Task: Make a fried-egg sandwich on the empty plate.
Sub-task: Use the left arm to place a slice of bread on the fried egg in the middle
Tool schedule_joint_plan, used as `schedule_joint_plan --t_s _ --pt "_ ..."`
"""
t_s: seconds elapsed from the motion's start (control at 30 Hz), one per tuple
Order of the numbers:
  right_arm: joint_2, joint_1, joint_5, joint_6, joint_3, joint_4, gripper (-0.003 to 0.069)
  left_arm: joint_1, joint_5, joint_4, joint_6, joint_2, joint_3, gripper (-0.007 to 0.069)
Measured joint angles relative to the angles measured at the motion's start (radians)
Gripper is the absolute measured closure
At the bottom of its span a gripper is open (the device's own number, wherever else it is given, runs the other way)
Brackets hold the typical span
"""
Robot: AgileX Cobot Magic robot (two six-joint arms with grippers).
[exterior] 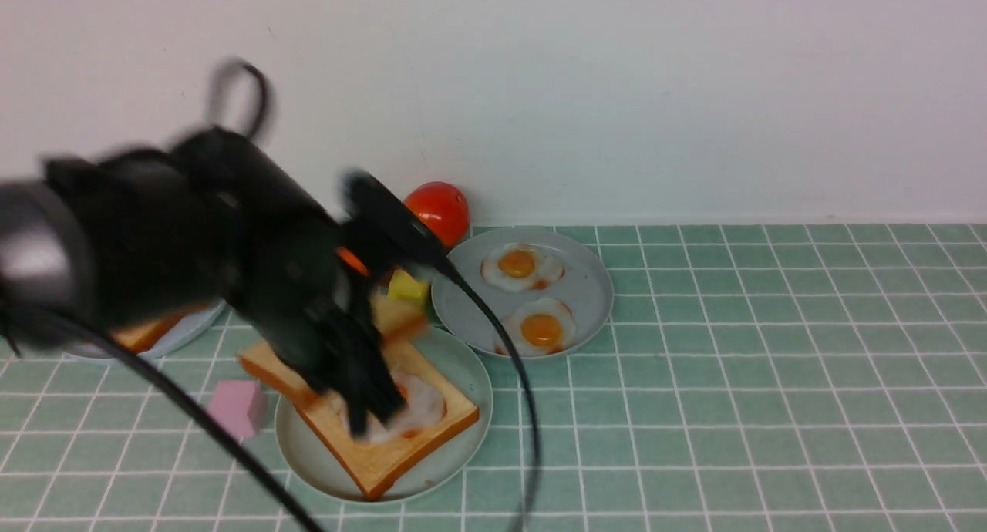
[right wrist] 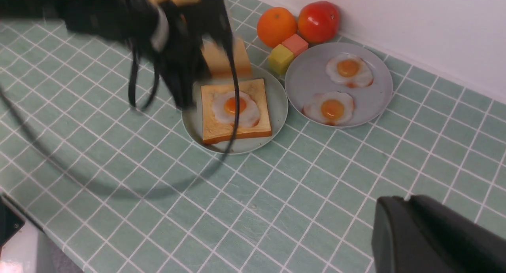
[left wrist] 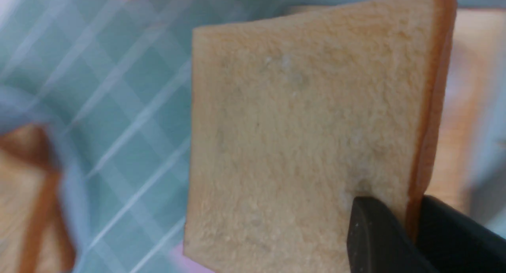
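Left hand point(left wrist: 411, 225) is pinching the top toast slice point(left wrist: 300, 126) by its crust edge, tilted over the mint plate point(right wrist: 278, 107), which is carrying the bottom toast point(right wrist: 209, 126) and fried egg point(right wrist: 249, 116). Next it's needing levelling and squaring over the egg. Toast is looking spongy, square and stiff. Right hand point(right wrist: 407, 209): shut and empty.

A toast slice point(right wrist: 215, 124) with a fried egg point(right wrist: 249, 114) on it lies on the near plate point(right wrist: 276, 107), a second slice point(left wrist: 296, 126) over that plate's back rim. Back-right of the near plate sits another plate point(exterior: 590, 285) bearing two eggs point(exterior: 523, 266); straight behind the near plate, a cube point(exterior: 407, 287), then a tomato point(exterior: 438, 208). A block point(exterior: 235, 409) lies just left, a third plate point(exterior: 189, 328) back-left.
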State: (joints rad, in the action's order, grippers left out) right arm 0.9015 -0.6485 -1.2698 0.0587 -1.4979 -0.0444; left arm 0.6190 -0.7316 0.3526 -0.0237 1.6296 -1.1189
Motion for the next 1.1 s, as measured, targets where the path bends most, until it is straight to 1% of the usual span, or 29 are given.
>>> schedule_joint_plan --t_s 0.03,0.07,0.17,0.3,0.43,0.57,0.77,0.83,0.97,1.0,1.1 --pt "0.0 0.0 0.0 0.0 0.0 -0.001 0.0598 0.047 0.0 0.014 0.005 0.014 0.003 0.0517" --pt "0.0 0.0 0.0 0.0 0.0 -0.002 0.0596 0.073 0.003 0.029 0.012 0.026 0.003 0.0517" --pt "0.0 0.0 0.0 0.0 0.0 -0.019 0.0594 0.109 0.016 0.079 0.042 0.062 0.003 0.0517" --pt "-0.002 0.0 0.0 0.0 0.0 -0.039 0.0589 0.113 0.03 0.114 0.077 0.106 0.003 0.0517" --pt "-0.002 0.0 0.0 -0.001 0.0 -0.076 0.0585 0.113 0.041 0.162 0.145 0.155 0.003 0.0524" --pt "-0.002 0.0 0.0 -0.004 0.0 -0.092 0.0582 0.113 0.069 0.17 0.2 0.172 0.003 0.0524" --pt "-0.002 -0.001 0.0 -0.004 0.0 -0.097 0.0582 0.113 0.082 0.159 0.216 0.176 0.003 0.0521" --pt "-0.002 -0.001 0.0 -0.004 0.0 -0.098 0.058 0.113 0.082 0.151 0.217 0.176 0.003 0.0494" --pt "-0.002 -0.001 0.0 -0.004 0.0 -0.1 0.0575 0.113 0.082 0.134 0.22 0.176 0.003 0.0389" --pt "-0.002 -0.001 0.0 -0.004 0.0 -0.1 0.0573 0.113 0.082 0.126 0.23 0.176 0.003 0.033" --pt "-0.002 -0.001 0.0 -0.004 0.0 -0.1 0.0571 0.113 0.077 0.108 0.264 0.171 -0.003 0.0254"
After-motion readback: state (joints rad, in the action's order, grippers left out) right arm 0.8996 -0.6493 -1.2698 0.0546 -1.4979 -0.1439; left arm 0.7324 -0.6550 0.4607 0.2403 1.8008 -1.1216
